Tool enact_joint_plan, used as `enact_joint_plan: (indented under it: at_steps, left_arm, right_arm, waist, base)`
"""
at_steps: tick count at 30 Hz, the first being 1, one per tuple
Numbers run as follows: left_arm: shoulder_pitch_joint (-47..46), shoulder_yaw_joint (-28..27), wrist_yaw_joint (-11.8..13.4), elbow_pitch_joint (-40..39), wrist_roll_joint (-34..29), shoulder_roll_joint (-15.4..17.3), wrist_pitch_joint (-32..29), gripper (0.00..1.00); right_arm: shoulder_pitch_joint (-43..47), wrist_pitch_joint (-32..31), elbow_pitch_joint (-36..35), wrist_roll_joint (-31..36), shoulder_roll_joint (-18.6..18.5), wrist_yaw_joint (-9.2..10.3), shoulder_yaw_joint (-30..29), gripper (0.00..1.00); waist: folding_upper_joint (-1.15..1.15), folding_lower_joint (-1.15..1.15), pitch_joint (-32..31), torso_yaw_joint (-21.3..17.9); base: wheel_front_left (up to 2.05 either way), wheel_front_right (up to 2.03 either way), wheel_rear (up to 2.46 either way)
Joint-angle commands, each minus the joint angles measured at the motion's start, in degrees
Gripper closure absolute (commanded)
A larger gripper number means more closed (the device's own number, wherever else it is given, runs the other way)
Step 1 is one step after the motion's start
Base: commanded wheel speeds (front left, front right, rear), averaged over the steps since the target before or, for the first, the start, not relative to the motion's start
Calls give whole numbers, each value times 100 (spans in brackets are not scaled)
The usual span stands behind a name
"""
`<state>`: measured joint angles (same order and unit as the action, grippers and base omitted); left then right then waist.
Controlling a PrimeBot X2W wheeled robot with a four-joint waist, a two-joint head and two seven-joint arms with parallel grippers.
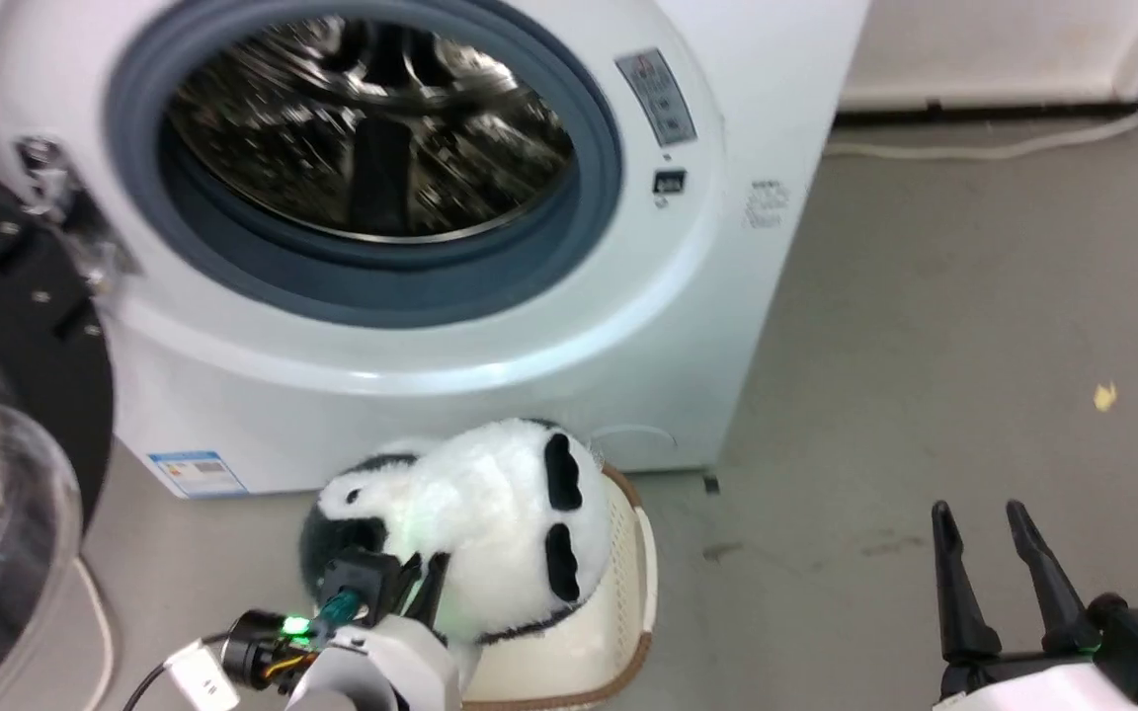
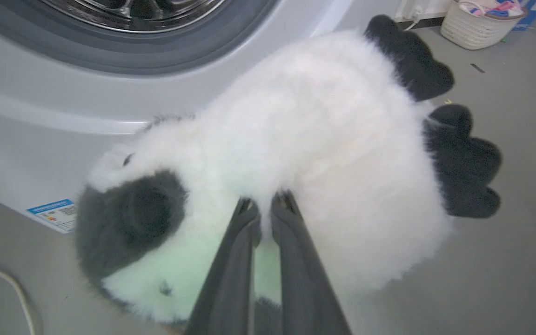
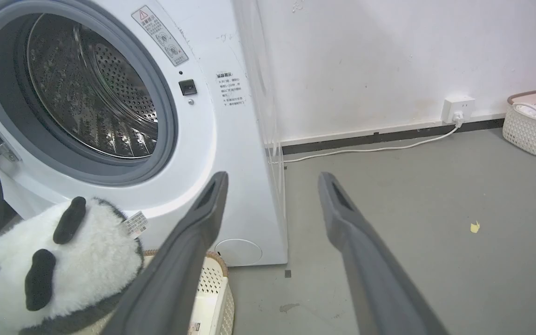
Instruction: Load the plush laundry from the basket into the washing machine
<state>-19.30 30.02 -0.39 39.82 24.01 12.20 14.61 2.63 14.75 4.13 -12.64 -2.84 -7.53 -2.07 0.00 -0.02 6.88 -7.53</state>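
The plush laundry (image 1: pixel 490 523), a fluffy white toy with black patches, hangs just above the cream basket (image 1: pixel 618 592) in front of the washing machine (image 1: pixel 688 296). My left gripper (image 1: pixel 411 571) is shut on its white fur, fingertips buried in the pile in the left wrist view, plush (image 2: pixel 324 153), gripper (image 2: pixel 264 204). The washer's drum (image 1: pixel 371 128) stands open, its black-framed door (image 1: pixel 6 395) swung out at the left. My right gripper (image 1: pixel 982 523) is open over bare floor at the lower right. In the right wrist view the plush (image 3: pixel 54 270) sits lower left over the basket (image 3: pixel 212 288).
Grey floor spreads to the right of the washer. A white cable (image 3: pixel 370 149) runs along the wall to a socket (image 3: pixel 458 110). A second woven basket (image 3: pixel 535 123) with clothes stands far right. A yellow scrap (image 1: pixel 1104 397) lies on the floor.
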Motion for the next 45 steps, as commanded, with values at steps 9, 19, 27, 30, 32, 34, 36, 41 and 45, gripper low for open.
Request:
enact_joint_plan:
  at_steps: [9,19,27,30,32,34,36,41,45]
  left_arm:
    - [720,-1043,212,-1975,-525,173,39,100]
    - [-309,-2013,-144,-3165,-878,696,39,100]
    - [-2240,-2098,-510,-2777,-891,1439,-629,100]
    - [-2787,-1991,-584,-2582,-917,1604,-864,100]
    - [-3639,-1797,-653,-2238,-962,1810,-1181,100]
    - [-3935,-1732,-668,-2082,-960,1865,-1286,100]
    - [-4499,-1579,-688,-1760,-976,1976,-1479,100]
    - [-5590,-1186,-705,-886,-1045,2301,-1834,100]
    - [-6377,-597,-708,59,-972,2706,-2069,100]
  right_arm:
    - [45,25,-74,-52,-4,4,82,0]
    - [-296,25,-374,-258,-4,4,154,0]
    - [-637,25,-482,-579,-4,4,387,0]
    - [-712,25,-500,-682,-4,4,487,0]
    - [-820,25,-529,-820,-4,4,630,0]
    - [-849,25,-537,-858,-4,4,674,0]
    - [-917,25,-558,-930,-4,4,748,0]
    - [-1039,25,-604,-1101,-4,4,876,0]
    - [-1073,25,-639,-1195,-4,4,970,0]
  waist:
    - [0,2,-62,55]
    - [0,2,1361,-362]
    - [0,2,2466,-881]
    - [0,2,2723,-1005]
    - [0,2,3049,-1162]
    - [0,2,3143,-1212]
    - [0,2,3328,-1309]
    - [0,2,3638,-1540]
    - [0,2,3801,-1672]
  base:
    - [0,0,0]
    - [0,0,0]
    - [0,0,0]
    - [0,0,0]
    - [0,0,0]
    - [0,0,0]
    - [0,0,0]
    - [0,0,0]
    - [0,0,0]
